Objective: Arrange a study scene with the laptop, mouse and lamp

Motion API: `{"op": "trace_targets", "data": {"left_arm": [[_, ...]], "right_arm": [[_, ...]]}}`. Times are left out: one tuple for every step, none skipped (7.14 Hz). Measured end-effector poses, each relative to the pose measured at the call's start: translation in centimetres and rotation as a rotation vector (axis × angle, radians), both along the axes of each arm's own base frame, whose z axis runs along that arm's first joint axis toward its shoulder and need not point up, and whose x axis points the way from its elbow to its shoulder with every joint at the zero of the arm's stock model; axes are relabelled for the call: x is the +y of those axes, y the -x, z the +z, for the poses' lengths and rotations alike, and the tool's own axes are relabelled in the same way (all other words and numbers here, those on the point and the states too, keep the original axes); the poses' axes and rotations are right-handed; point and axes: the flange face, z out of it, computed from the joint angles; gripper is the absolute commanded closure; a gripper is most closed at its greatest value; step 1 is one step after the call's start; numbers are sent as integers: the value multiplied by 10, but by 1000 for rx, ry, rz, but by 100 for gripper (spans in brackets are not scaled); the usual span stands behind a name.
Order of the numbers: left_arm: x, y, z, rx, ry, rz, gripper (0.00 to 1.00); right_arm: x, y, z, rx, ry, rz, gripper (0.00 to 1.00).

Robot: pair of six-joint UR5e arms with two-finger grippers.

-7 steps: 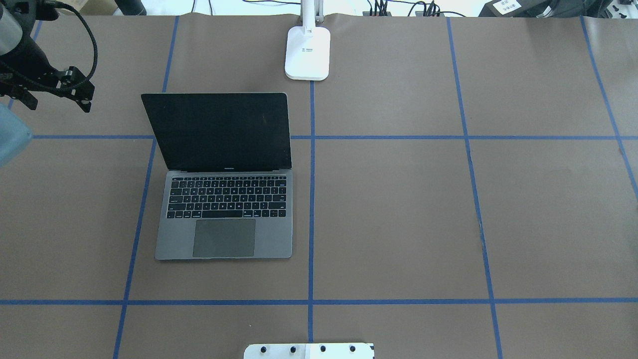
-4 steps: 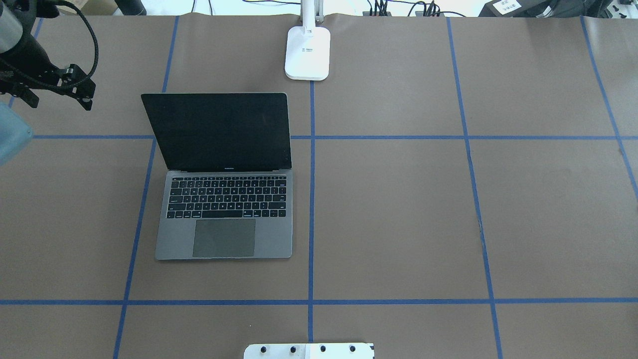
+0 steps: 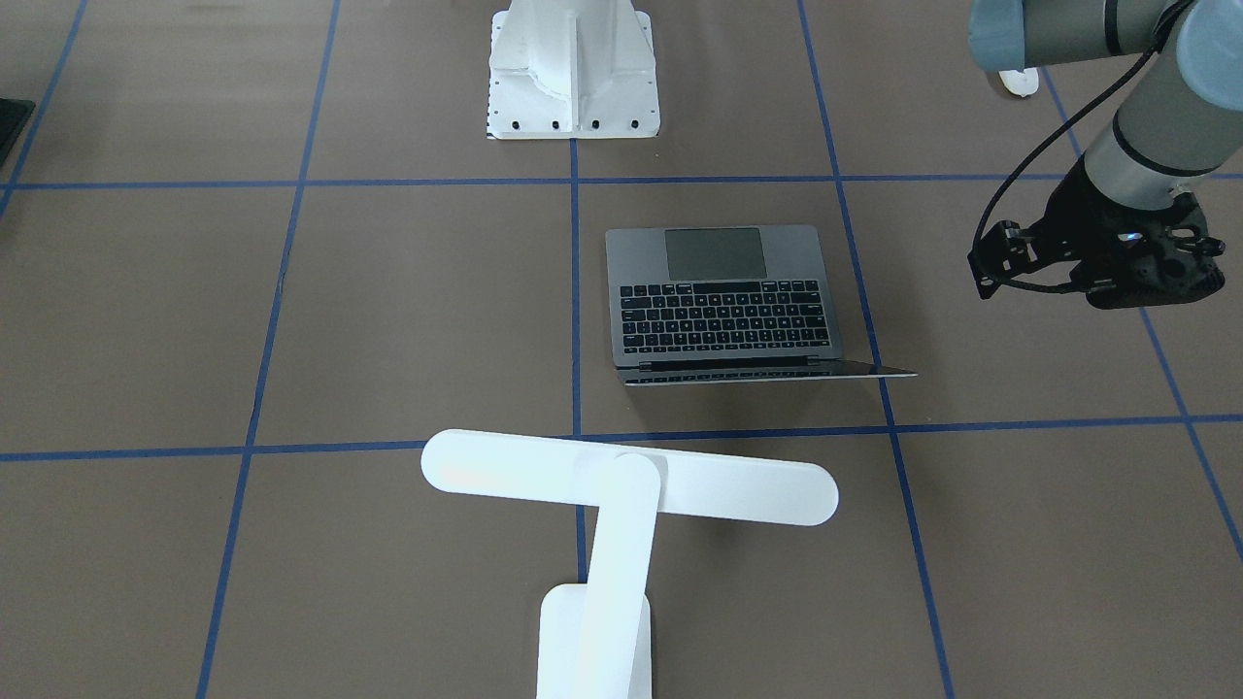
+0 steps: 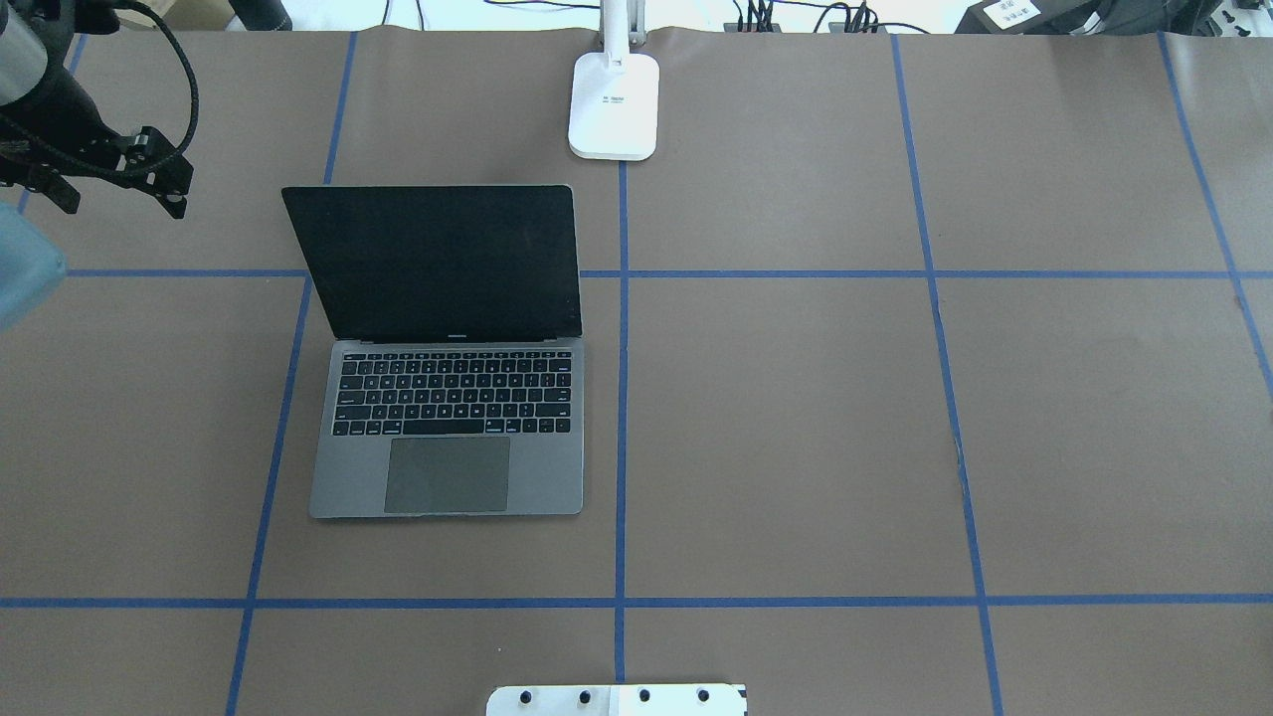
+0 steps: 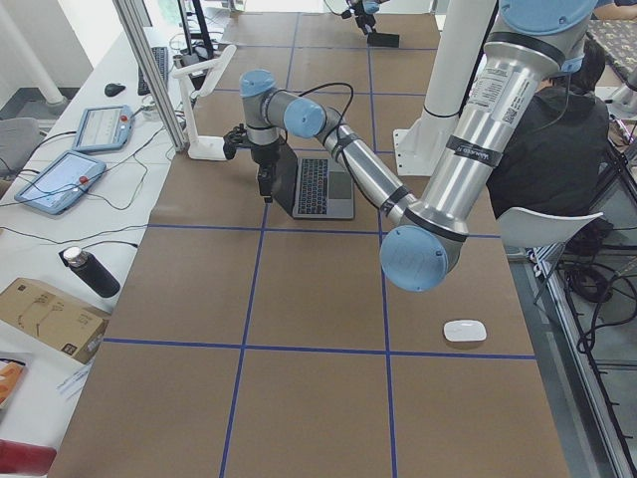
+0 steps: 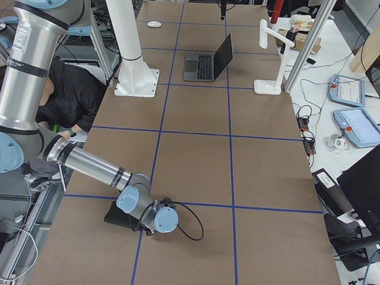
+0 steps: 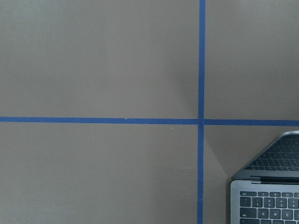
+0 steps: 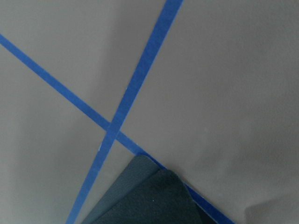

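Note:
The laptop [image 4: 448, 428] stands open on the brown table, left of centre, screen dark; it also shows in the front view [image 3: 723, 301]. The lamp's base [image 4: 614, 104] stands at the far edge, and its bar head [image 3: 629, 481] hangs beyond the laptop's lid. The mouse [image 5: 465, 331] lies at the table's left end near the robot's side, half hidden by the arm in the front view [image 3: 1020, 83]. My left gripper [image 3: 1136, 277] hangs over bare table left of the laptop lid; its fingers are open. My right gripper [image 6: 122, 217] is low over a black pad; it is open.
The white bolted pedestal [image 3: 573, 68] stands at the robot's side, mid-table. The black square pad [image 8: 145, 196] lies at the table's right end beside a blue tape crossing. Blue tape lines [image 4: 622, 398] grid the table. Tablets and cables lie beyond the far edge.
My left wrist has hardly moved. The laptop and lamp have not moved.

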Motion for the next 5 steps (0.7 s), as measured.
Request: {"op": "trace_targets", "data": {"left_arm": [[0, 0, 1, -1, 1, 0, 0], [0, 1, 1, -1, 1, 0, 0], [0, 1, 1, -2, 0, 1, 0], [-1, 2, 1, -2, -2, 0, 0], [-1, 3, 1, -2, -3, -1, 0]], "right_arm": [[2, 1, 1, 1, 4, -5, 1], [3, 3, 2, 1, 7, -12, 2], [4, 4, 3, 2, 9, -20, 25], [5, 6, 4, 2, 11, -29, 75], [6, 9, 4, 3, 13, -38, 100]]}}
